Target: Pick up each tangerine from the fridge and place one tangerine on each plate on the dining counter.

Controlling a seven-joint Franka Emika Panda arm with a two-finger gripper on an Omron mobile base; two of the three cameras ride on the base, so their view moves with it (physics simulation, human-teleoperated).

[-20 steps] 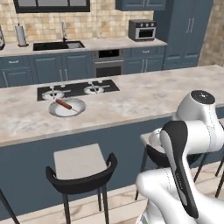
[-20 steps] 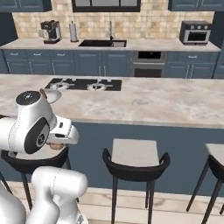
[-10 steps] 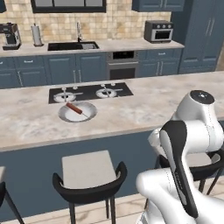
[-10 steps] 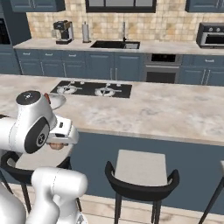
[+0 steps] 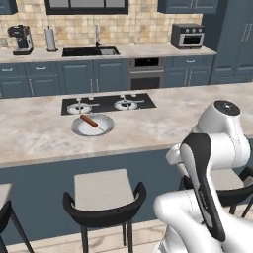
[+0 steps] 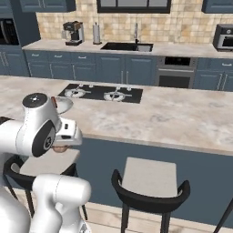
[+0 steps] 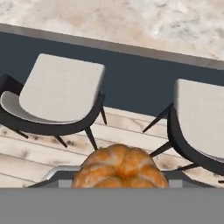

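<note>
Marbled worktop (image 5: 39, 133) ahead of me, stools (image 7: 57, 98) on the wood floor below; my fingers (image 7: 119, 186) are clamped on a tangerine (image 7: 119, 168), held low in front of the worktop's dark base.

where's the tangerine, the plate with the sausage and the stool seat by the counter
tangerine (image 7: 119, 168), hand view, middle of its orange skin
plate (image 5: 79, 129), left base view, bare left rim
sausage (image 5: 90, 120), left base view, its middle
stool seat (image 5: 101, 189), left base view, middle of the pale cushion
</note>
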